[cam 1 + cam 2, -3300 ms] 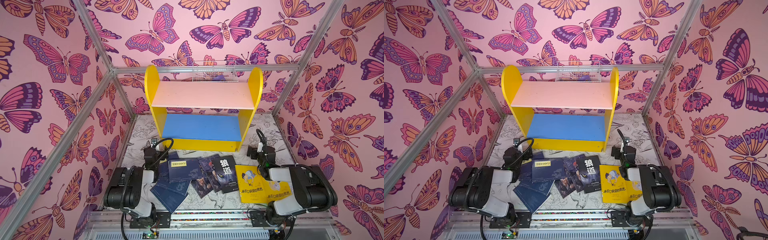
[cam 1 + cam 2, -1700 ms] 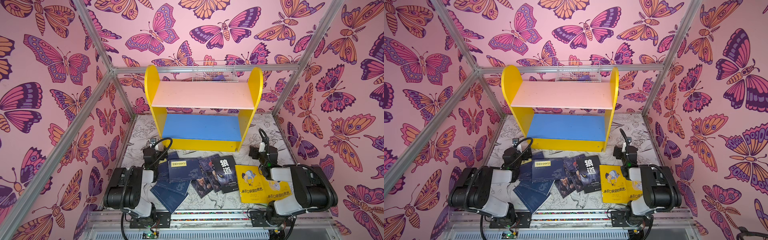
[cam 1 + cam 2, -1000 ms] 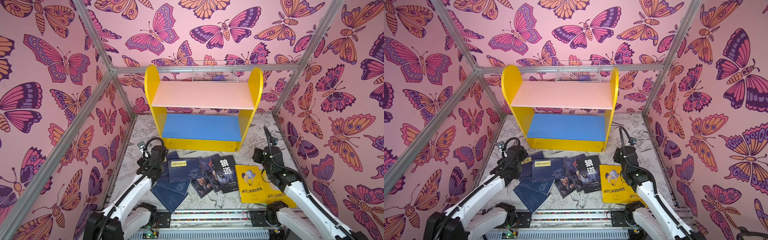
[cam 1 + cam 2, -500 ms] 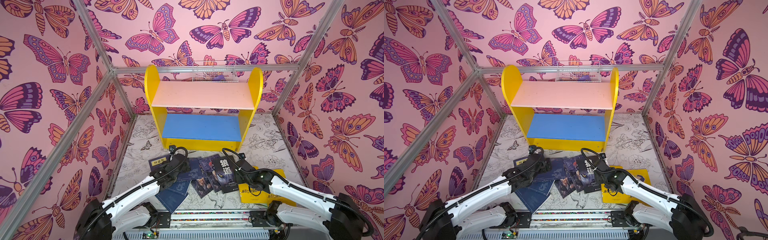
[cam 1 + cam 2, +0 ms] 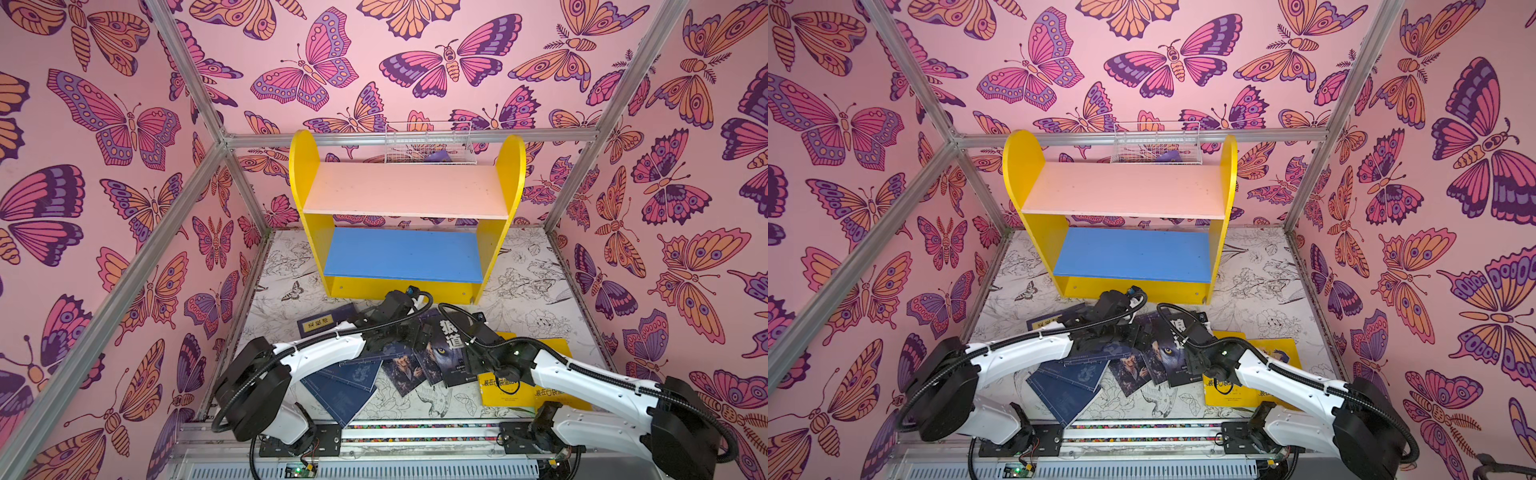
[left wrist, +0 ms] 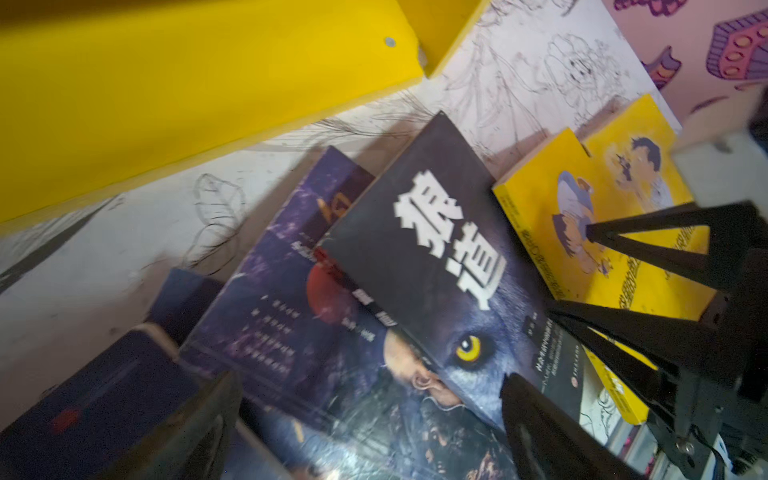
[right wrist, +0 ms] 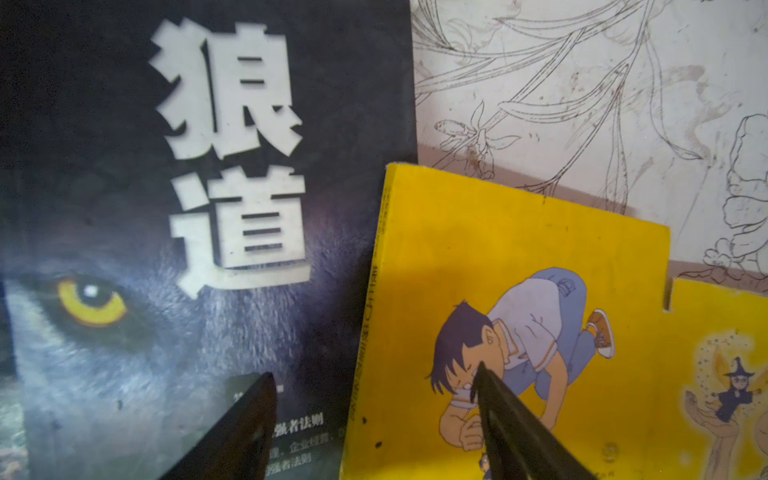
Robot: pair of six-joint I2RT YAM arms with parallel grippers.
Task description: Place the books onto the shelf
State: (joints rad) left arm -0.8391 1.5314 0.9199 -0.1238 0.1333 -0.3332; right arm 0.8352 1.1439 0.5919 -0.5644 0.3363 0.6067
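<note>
Several books lie overlapping on the floor in front of the shelf, which has yellow sides, a pink upper board and a blue lower board. Navy books are at the left, a wolf-cover book in the middle, and a yellow cartoon book at the right. My left gripper hovers open over the dark portrait cover beside the wolf book. My right gripper is open, its fingers straddling the yellow book's spine edge from above.
A white wire basket hangs behind the shelf's top. Butterfly-patterned walls and aluminium posts enclose the space. The two grippers are close together over the pile; the right one's fingers show in the left wrist view. Bare drawn floor sheet lies right of the shelf.
Both arms have unfolded from the front corners and reached inward over the book pile. The left gripper has moved right toward the wolf book. The right jaws have spread wider.
</note>
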